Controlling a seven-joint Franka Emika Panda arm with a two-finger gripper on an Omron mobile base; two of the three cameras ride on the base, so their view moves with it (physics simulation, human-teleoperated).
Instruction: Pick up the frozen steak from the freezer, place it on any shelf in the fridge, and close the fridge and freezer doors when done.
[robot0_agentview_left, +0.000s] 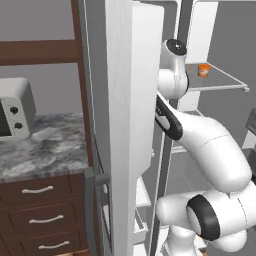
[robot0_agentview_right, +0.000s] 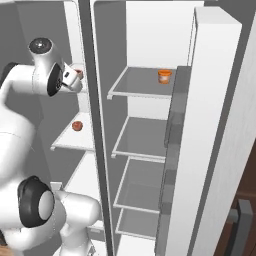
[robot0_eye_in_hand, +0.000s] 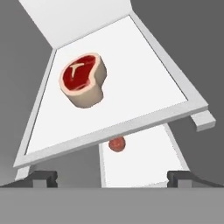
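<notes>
Left base view: arm reaches past the open freezer door (robot0_agentview_left: 132, 125); orange cup (robot0_agentview_left: 203, 70) on a fridge shelf (robot0_agentview_left: 220, 82).
Right base view: both compartments open; gripper (robot0_agentview_right: 75, 76) at the freezer (robot0_agentview_right: 75, 135).
Hand view: frozen steak (robot0_eye_in_hand: 84, 80) lies on a freezer shelf (robot0_eye_in_hand: 144, 78); fingers (robot0_eye_in_hand: 43, 176) spread, empty.
Progress: nothing done; grasp, transfer, closing remain.

Red steak (robot0_eye_in_hand: 84, 80) on white freezer shelf (robot0_eye_in_hand: 144, 70)

The frozen steak (robot0_eye_in_hand: 83, 79) is found lying on an upper shelf (robot0_eye_in_hand: 144, 65) of the freezer (robot0_agentview_right: 75, 130), with a small round item (robot0_agentview_right: 77, 126) on the shelf below it. In the fridge (robot0_agentview_right: 145, 100), to the right, a cup (robot0_agentview_right: 164, 76) is set on the top shelf (robot0_agentview_right: 135, 85). A microwave (robot0_agentview_left: 15, 107) is placed on the counter (robot0_agentview_left: 45, 150) left of the open door (robot0_agentview_left: 122, 125).
</notes>
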